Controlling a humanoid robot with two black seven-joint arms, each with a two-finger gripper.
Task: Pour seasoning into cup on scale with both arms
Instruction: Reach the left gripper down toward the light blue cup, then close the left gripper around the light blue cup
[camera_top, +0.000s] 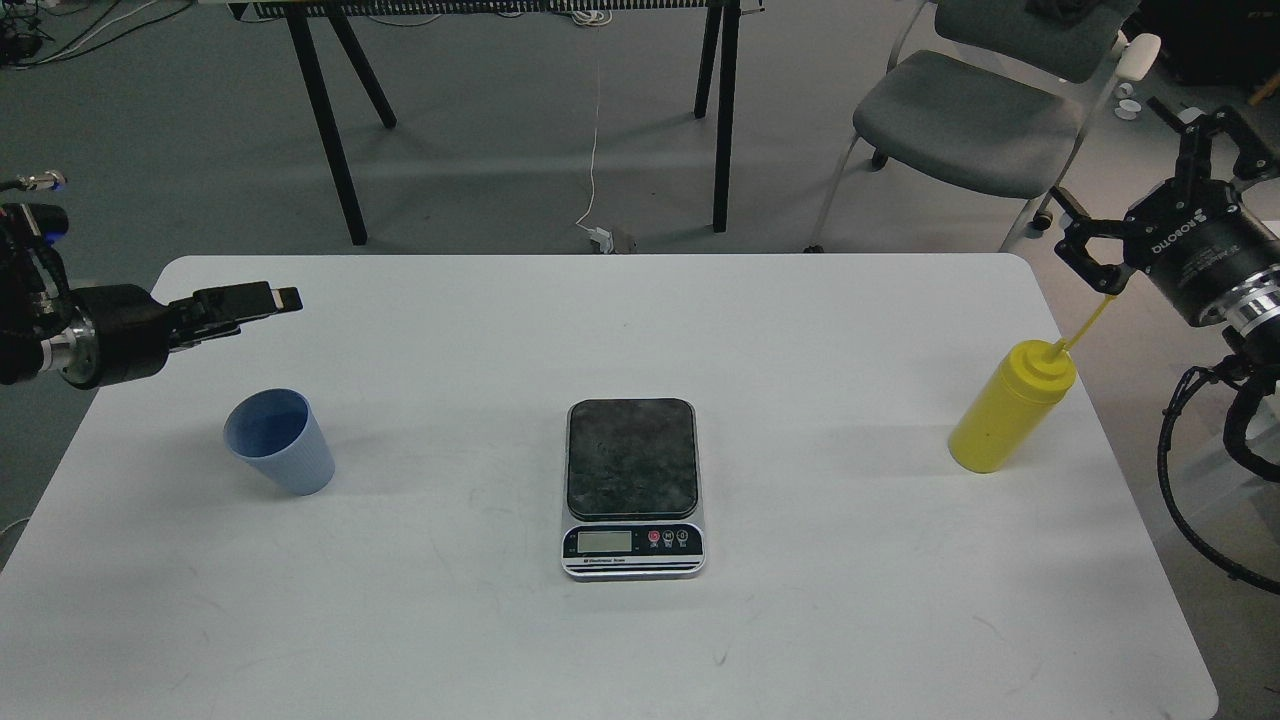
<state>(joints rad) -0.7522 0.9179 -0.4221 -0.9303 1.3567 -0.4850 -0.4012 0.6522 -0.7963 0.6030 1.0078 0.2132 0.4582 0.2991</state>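
Note:
The light blue cup (280, 441) stands upright on the left of the white table (800, 620). The scale (631, 486) sits in the middle with its dark platform bare. The yellow seasoning bottle (1010, 405) stands near the right edge, its thin nozzle (1088, 325) pointing up to the right. My left gripper (268, 301) hovers above and behind the cup, seen edge-on, so its fingers cannot be told apart. My right gripper (1150, 190) is open and empty, beyond the table's right edge, its lower finger (1090, 262) just above the nozzle tip.
A grey chair (975, 110) stands behind the table's right corner. Black table legs (722, 110) and a white cable (595, 130) are on the floor behind. Black hoses (1190, 500) hang from my right arm past the table's right edge.

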